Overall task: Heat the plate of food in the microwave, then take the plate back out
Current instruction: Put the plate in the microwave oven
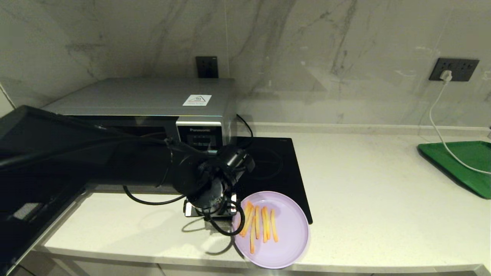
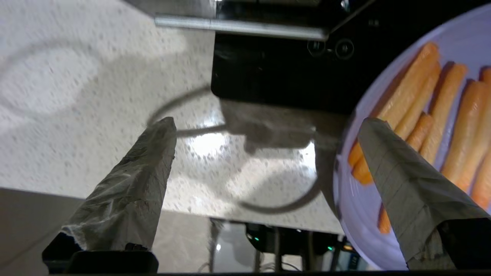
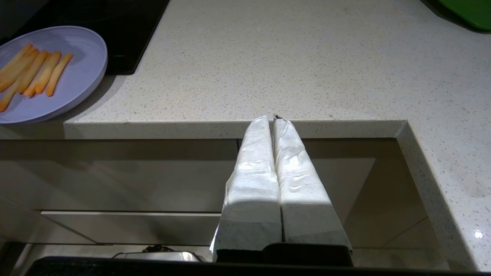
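The left gripper (image 2: 268, 126) has its fingers (image 2: 145, 168) spread wide, one over bare table and the other over the near rim of the plate of food (image 2: 360, 207), above the ends of the fries (image 2: 418, 107). Straddling the rim this way looks like the set-up for pinching the plate's edge, so the plate can be lifted. In the head view that gripper (image 1: 215, 209) hangs low at the plate's left side, its arm reaching across in front of the microwave (image 1: 153, 103).

The plate (image 1: 285, 245) lies near the table's front edge, partly overlapping the black cooktop (image 1: 284, 165), just right of the microwave.

The right gripper (image 3: 273, 119) is parked below the table (image 3: 307, 69) edge, fingers (image 3: 257, 172) pressed together, holding nothing.

The table is pale speckled stone; a green tray (image 1: 464, 165) sits far right with a white cable (image 1: 437, 126) running to a wall socket (image 1: 454, 69) in the grey marble wall.
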